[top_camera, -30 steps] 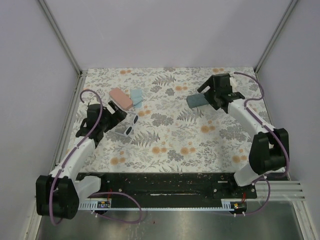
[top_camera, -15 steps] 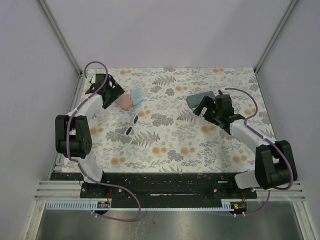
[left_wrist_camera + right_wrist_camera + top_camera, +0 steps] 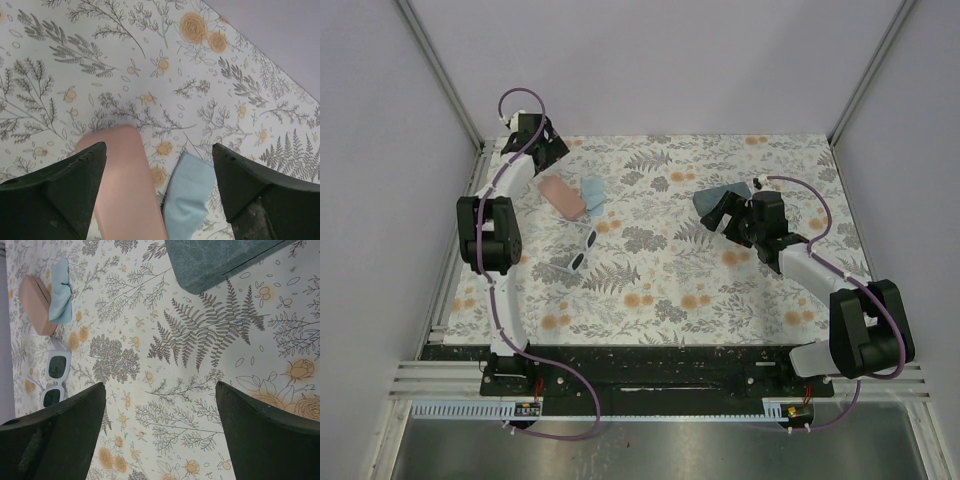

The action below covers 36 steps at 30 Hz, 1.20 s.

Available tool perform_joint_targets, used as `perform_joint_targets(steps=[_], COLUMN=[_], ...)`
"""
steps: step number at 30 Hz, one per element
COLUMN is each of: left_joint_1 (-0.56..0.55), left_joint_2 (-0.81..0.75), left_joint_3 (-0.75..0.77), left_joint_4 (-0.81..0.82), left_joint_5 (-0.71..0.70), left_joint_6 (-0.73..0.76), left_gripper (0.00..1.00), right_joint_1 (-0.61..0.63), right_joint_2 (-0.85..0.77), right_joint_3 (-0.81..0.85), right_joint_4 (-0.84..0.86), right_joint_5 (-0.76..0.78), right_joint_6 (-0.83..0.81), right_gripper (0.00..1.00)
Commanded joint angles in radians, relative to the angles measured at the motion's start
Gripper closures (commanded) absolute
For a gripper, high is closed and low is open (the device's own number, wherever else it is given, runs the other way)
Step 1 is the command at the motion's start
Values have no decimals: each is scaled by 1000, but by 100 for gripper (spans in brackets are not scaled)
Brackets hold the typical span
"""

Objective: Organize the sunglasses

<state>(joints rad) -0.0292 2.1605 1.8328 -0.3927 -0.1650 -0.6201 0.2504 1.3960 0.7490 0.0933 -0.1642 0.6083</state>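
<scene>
The whitish sunglasses (image 3: 580, 250) with dark lenses lie with their arms open on the floral table left of centre; they also show in the right wrist view (image 3: 55, 377). The black-framed pair is out of view. My left gripper (image 3: 548, 157) is open and empty at the far left, above the far end of the pink case (image 3: 562, 196); in its wrist view the gripper (image 3: 159, 147) hangs over the case (image 3: 125, 190). My right gripper (image 3: 728, 218) is open and empty, just near of the grey-blue case (image 3: 712, 200), and in the right wrist view (image 3: 160, 385) bare table lies between its fingers.
A light blue cloth (image 3: 591, 192) lies against the pink case's right side, also seen in the left wrist view (image 3: 187, 200) and the right wrist view (image 3: 61, 290). The grey-blue case (image 3: 220, 260) and the pink case (image 3: 35, 302) show there too. Metal posts and walls close the far corners.
My left arm has swung from beside the white sunglasses up to the far left corner. My right gripper has drawn back toward me and lower, from above the grey-blue case to its near side.
</scene>
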Motion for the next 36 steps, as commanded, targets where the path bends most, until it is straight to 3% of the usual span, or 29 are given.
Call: perform_joint_targets(steps=[1,5,10,15,19,25,31,36], left_joint_1=[28,78,92,84,43,-34,-103,-136], left_joint_2=[103,267,325,219,44,-108,-71,-85], left_joint_3=[123,281,298,98,-214,-478,-437,-487], left_joint_4=[80,-17,-64,-17,138,250,177,196], left_joint_5=[-12,105,160,370,418,412,461,455], left_joint_6=[13,-36,-64,-73,-87,-50,68,112], left_gripper=[11,17,23,38,39,40,37,34], right_joint_1=[3,4,3,3,3,4,4,3], right_joint_2=[-20,-41,-65,-54,-42,-46,-26,-17], right_joint_3=[-7,-19,-31,-34,-46,-83,-100,-123], right_joint_4=[69,71,77,79,89,134,174,207], right_joint_5=[-38,-37,-31,-17,-3,-3,-23,-11], right_joint_6=[-1,-4,-5,-2,5,13,15,15], right_gripper=[3,2,2,3,3,3,4,4])
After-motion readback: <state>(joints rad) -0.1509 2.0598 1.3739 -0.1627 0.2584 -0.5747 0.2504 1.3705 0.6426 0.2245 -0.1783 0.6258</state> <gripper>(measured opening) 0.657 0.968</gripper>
